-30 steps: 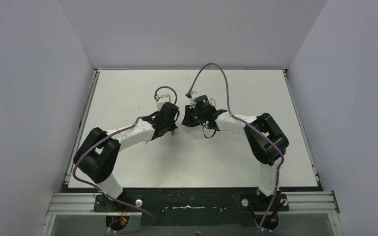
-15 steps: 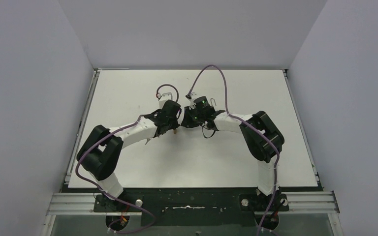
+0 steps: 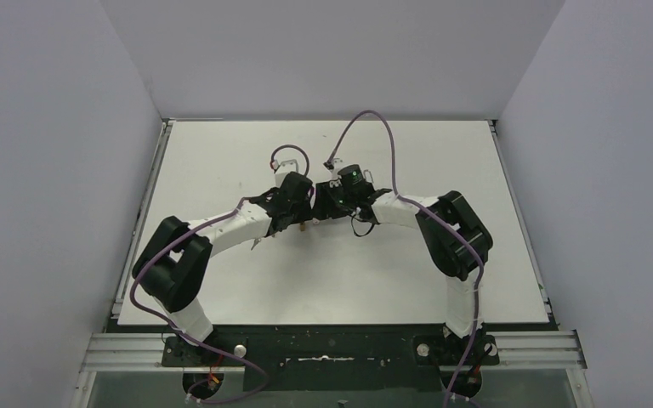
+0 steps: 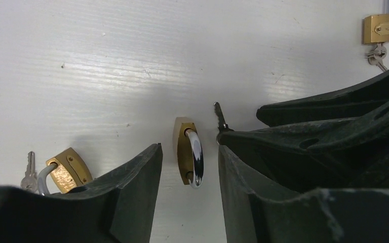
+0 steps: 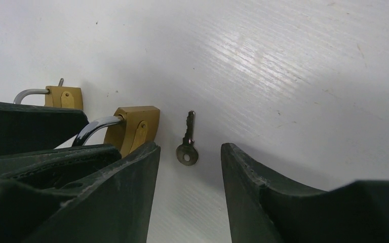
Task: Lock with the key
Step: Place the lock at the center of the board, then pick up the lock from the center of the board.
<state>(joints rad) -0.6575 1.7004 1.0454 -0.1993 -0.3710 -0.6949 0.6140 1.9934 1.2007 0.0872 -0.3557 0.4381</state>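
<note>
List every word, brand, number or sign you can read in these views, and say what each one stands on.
No text can be read anywhere in these views.
On the centre padlock: no legible stamp on the brass body.
On the far padlock: any marking is too small to read.
On the loose key: no legible lettering on its head.
On the table: no labels or signs.
</note>
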